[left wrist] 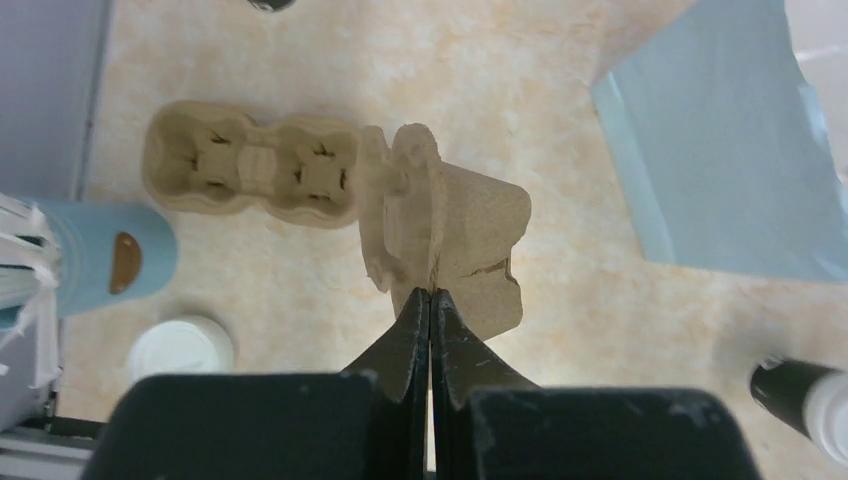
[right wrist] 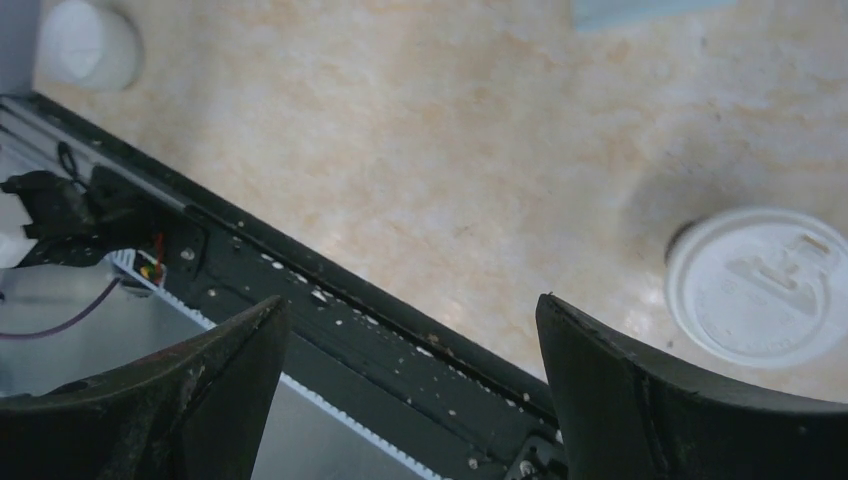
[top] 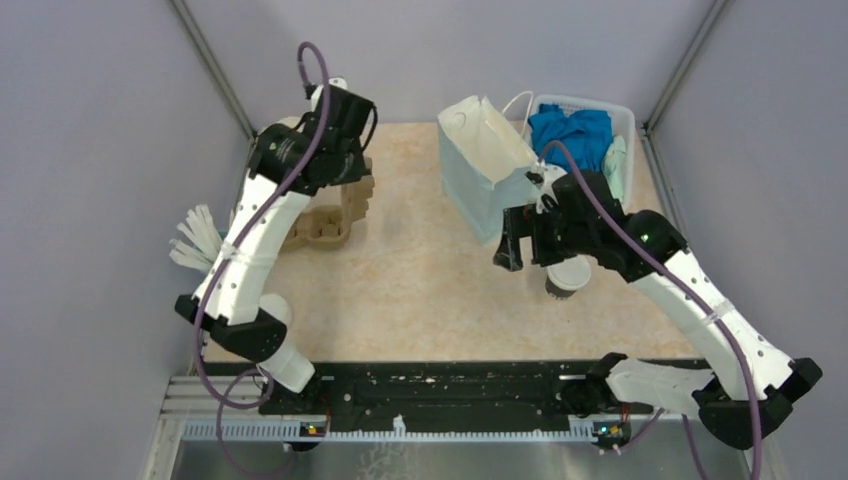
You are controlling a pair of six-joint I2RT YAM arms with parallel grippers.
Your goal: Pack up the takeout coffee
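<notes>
The takeout coffee point(top: 566, 277), a dark cup with a white lid, stands on the table right of centre. In the right wrist view its lid point(right wrist: 757, 285) lies to the right of my right finger. My right gripper point(top: 510, 245) is open and empty above the table, just left of the cup; in its wrist view the gripper point(right wrist: 412, 305) has its jaws wide apart. My left gripper point(top: 352, 185) is shut on a tan pulp cup carrier point(left wrist: 455, 235) and holds it above the table at the far left; its fingertips point(left wrist: 430, 292) pinch the carrier's edge. The coffee also shows in the left wrist view point(left wrist: 800, 395).
A light blue paper bag point(top: 485, 165) stands open at the back centre, with a white bin of blue cloth point(top: 580, 135) to its right. A second pulp carrier point(left wrist: 250, 165) lies on the table. A light blue cup of white straws and a loose white lid point(left wrist: 180, 345) sit at the left. A black rail point(right wrist: 330, 300) runs along the near edge.
</notes>
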